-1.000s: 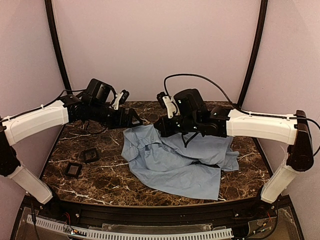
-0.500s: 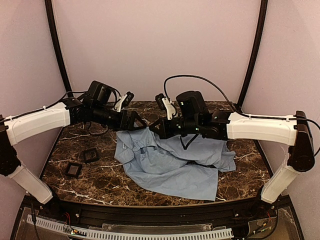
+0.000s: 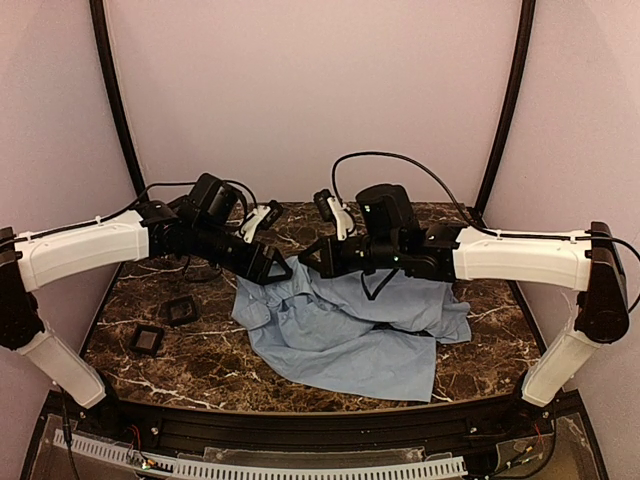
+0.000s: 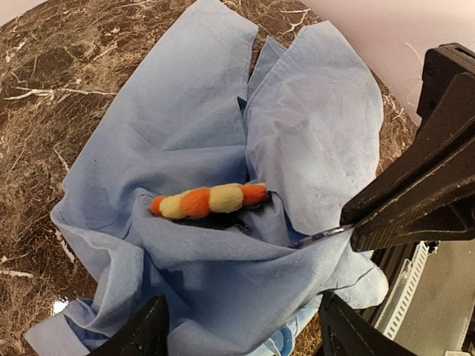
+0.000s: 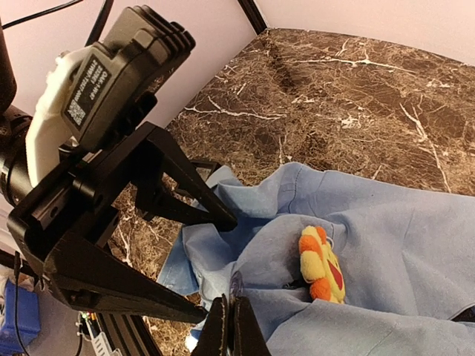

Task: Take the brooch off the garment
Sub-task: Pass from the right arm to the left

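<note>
The light blue garment (image 3: 350, 335) lies crumpled on the marble table. The brooch (image 4: 208, 200) sits in a fold near the collar, edge-on, with orange and yellow petals; the right wrist view shows the brooch (image 5: 323, 263) too. My right gripper (image 5: 231, 315) is shut on a thin ridge of fabric just left of the brooch and holds it raised. My left gripper (image 4: 245, 337) is open, its fingers astride a bunched fold of the shirt a short way from the brooch. In the top view both grippers (image 3: 275, 270) (image 3: 312, 258) meet over the shirt's far left edge and hide the brooch.
Two small black square pads (image 3: 181, 310) (image 3: 148, 340) lie on the table left of the shirt. Bare marble (image 3: 200, 370) shows in front and to the left. The right gripper's black body (image 4: 423, 193) fills the right side of the left wrist view, close to the left fingers.
My left arm has moved right and down onto the shirt's collar edge. The shirt's left side was dragged slightly left and bunched. The right gripper keeps its pinch.
</note>
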